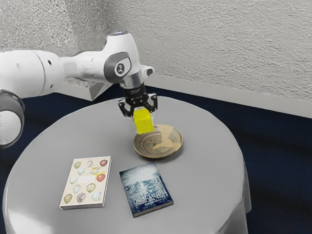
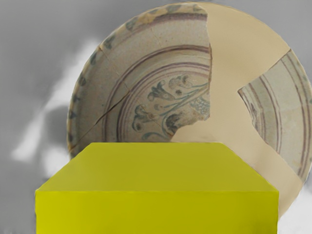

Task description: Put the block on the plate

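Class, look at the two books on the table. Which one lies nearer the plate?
The blue book lies nearer the plate. Its cover is dark, whereas the other book has a pale cover with rows of coloured oval shapes.

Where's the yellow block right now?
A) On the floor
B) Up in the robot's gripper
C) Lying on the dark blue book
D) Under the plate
B: the yellow block is held in the gripper, raised above the table.
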`<state>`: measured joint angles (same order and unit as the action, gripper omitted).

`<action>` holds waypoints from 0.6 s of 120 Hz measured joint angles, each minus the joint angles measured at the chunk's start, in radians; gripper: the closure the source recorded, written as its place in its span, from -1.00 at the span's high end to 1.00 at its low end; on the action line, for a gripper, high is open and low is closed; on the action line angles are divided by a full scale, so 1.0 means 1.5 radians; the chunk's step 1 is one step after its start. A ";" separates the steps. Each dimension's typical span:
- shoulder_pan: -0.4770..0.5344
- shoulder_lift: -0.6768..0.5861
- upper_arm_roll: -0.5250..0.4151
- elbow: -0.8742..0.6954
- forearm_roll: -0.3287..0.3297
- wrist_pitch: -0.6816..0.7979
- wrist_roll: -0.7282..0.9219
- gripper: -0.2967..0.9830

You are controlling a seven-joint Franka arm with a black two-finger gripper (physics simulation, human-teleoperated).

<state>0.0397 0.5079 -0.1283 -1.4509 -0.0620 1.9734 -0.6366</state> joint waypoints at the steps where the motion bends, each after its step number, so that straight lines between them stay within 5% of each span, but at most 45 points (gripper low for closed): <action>1: 0.000 0.003 -0.003 0.002 0.002 0.000 0.001 0.08; 72: -0.019 0.157 -0.038 0.120 0.033 -0.006 0.046 0.07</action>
<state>0.0106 0.7426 -0.1855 -1.2713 -0.0118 1.9648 -0.5672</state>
